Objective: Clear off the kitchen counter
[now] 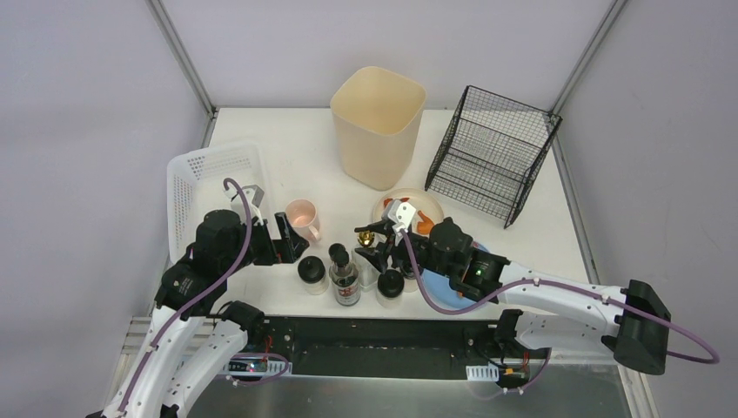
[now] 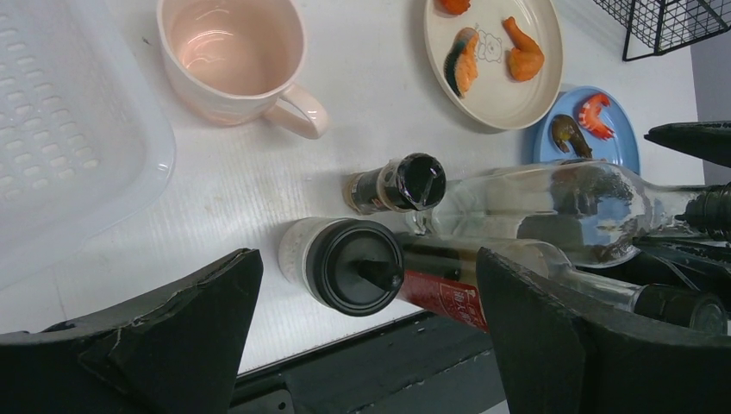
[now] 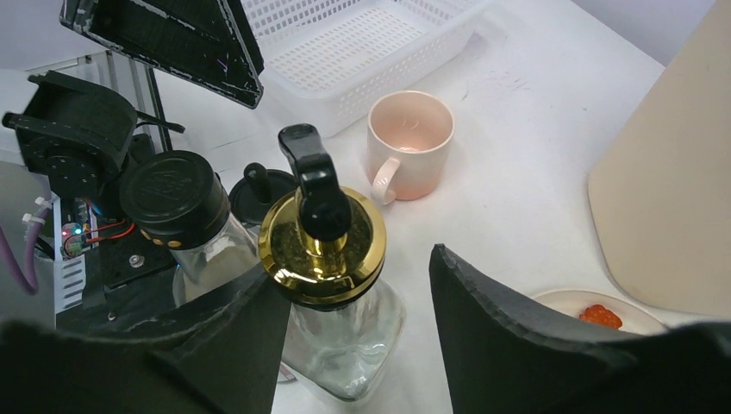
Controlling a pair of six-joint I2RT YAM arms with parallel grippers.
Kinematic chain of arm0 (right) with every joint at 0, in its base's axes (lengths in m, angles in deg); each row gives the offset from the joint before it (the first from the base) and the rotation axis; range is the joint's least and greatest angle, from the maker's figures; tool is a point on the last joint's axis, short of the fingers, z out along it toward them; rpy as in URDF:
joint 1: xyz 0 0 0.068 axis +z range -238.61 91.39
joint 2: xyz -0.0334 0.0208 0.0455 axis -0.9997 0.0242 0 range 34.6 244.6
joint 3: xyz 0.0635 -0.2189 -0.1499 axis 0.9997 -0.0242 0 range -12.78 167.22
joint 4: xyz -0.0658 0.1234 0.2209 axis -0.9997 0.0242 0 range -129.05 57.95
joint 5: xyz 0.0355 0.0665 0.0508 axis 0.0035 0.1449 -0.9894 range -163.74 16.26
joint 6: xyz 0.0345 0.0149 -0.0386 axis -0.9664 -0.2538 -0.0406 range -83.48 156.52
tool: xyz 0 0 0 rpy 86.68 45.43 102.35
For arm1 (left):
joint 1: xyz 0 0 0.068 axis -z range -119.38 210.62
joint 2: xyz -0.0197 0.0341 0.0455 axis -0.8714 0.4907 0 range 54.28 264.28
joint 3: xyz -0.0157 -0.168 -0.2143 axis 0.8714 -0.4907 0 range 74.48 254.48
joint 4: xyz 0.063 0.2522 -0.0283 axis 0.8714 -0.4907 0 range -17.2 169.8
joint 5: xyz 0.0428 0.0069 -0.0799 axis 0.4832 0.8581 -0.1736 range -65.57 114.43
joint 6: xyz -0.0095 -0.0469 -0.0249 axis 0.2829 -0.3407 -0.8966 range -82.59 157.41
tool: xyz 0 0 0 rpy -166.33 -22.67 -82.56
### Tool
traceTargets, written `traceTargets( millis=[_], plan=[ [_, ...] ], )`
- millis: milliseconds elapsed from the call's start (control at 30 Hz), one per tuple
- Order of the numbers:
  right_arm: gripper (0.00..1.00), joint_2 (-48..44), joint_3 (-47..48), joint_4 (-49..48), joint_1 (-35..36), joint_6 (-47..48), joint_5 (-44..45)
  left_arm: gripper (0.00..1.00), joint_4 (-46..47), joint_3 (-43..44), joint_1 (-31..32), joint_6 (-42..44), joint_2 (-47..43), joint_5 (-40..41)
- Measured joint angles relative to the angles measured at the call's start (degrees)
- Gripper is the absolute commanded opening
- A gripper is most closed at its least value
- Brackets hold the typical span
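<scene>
My left gripper [image 1: 294, 239] hangs wide open and empty above the black-lidded jar [image 2: 353, 266] at the kitchen counter's [image 1: 296, 148] near edge. My right gripper [image 3: 353, 280] straddles the gold-capped bottle [image 3: 323, 233], jaws apart, not yet gripping. I'd centre below the cap, squeeze squarely and lift straight.

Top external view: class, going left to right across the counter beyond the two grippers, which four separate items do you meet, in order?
White basket → pink mug → cream bin → black wire rack.
</scene>
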Motion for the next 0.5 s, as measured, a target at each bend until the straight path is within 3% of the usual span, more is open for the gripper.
traceTargets(
  millis=[267,500],
  plan=[
    [0.45,1.1,-0.4,-2.8,0.0,-0.9,0.1,1.0,0.0,-0.2,0.0,-0.1,0.0,0.0],
    [0.19,2.6,-0.5,-4.8,0.1,-1.5,0.1,1.0,0.0,-0.3,0.0,-0.2,0.0,-0.6]
  ],
)
